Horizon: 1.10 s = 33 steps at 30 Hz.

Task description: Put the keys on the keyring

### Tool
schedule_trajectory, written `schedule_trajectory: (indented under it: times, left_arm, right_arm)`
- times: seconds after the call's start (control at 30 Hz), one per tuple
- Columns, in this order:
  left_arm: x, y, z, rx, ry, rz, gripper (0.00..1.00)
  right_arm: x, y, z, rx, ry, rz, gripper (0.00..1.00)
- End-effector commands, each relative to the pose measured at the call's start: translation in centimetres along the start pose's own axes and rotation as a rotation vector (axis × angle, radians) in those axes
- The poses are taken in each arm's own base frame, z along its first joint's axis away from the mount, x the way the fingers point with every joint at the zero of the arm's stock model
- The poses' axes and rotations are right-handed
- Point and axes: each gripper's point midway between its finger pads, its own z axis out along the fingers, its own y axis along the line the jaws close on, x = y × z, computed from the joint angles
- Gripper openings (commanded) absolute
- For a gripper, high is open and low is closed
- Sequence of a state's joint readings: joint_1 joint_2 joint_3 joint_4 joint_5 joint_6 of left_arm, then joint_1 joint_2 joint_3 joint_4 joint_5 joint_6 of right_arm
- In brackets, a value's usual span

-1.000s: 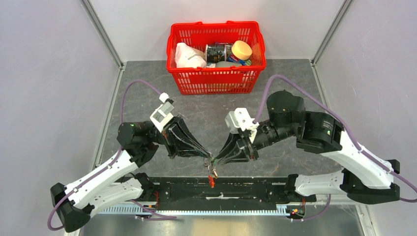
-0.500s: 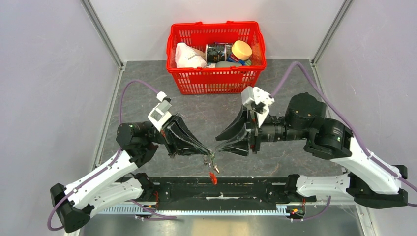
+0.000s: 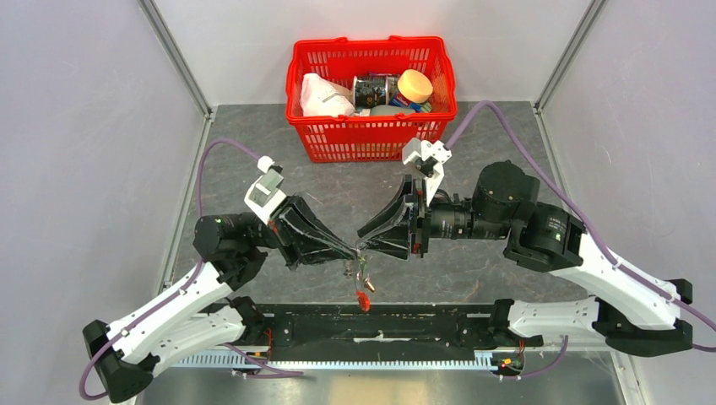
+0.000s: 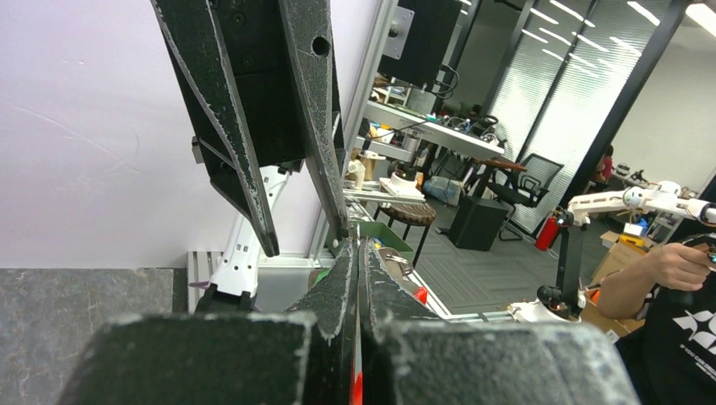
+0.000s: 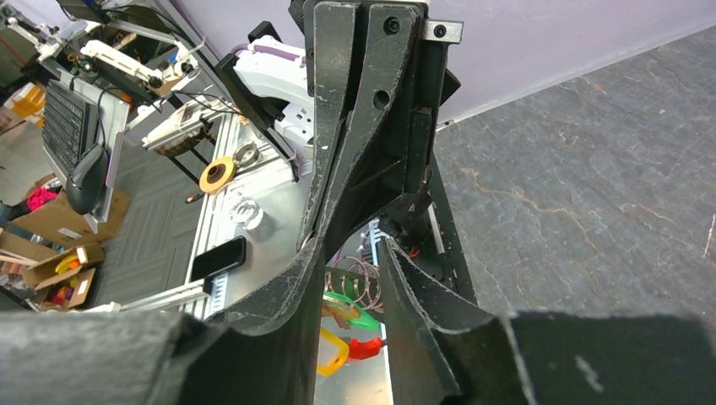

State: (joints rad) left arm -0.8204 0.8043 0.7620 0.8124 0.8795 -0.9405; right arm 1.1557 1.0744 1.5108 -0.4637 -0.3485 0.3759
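Observation:
My left gripper [image 3: 350, 251] is shut on the keyring [image 3: 363, 272], which hangs below its tips above the table's near edge. The bunch has thin metal rings [image 5: 363, 283], a green-headed key [image 5: 359, 319] with a brass key against it, a yellow tag [image 5: 331, 350] and a red loop [image 3: 363, 299]. In the left wrist view the left gripper [image 4: 356, 245] pinches a thin edge, red low down. My right gripper [image 3: 365, 240] is open, tip to tip with the left. In the right wrist view the bunch shows through the gap of the right gripper [image 5: 352, 249].
A red mesh basket [image 3: 371, 139] with a white bag, cans and a yellow-lidded jar stands at the back centre. A black rail [image 3: 422, 325] runs along the near edge under the bunch. Metal frame posts stand at both back corners.
My right gripper turned, moved slightly back and opened a little more, staying near the left tips. My left gripper shifted slightly up, still holding the keyring.

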Motion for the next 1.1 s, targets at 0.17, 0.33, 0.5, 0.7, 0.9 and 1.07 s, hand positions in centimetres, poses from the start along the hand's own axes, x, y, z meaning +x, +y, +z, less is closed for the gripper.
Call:
schedule_trajectory:
  times: [0.17, 0.33, 0.5, 0.7, 0.9, 1.07]
  left_arm:
    - [-1.6, -0.3, 0.1, -0.021, -0.063, 0.076, 0.02]
    - [-1.6, 0.1, 0.1, -0.030, -0.071, 0.072, 0.02]
    - [-1.9, 0.6, 0.2, -0.054, -0.089, 0.067, 0.02]
    - [-2.2, 1.2, 0.1, -0.090, -0.108, 0.071, 0.02]
    - [-2.2, 1.4, 0.1, -0.101, -0.115, 0.072, 0.02]
    - [-2.4, 1.5, 0.0, -0.115, -0.126, 0.080, 0.02]
  right_arm:
    - [-1.9, 0.4, -1.6, 0.020, -0.118, -0.006, 0.38]
    - [-2.2, 0.8, -2.1, -0.002, -0.157, -0.010, 0.39]
    - [-2.0, 1.3, -1.8, -0.036, -0.147, -0.006, 0.39]
    - [-1.7, 1.2, -1.3, -0.046, -0.135, 0.001, 0.39]
    - [-1.5, 1.2, -0.9, -0.054, -0.130, 0.002, 0.38]
    - [-1.2, 1.1, -0.7, -0.058, -0.121, 0.006, 0.36]
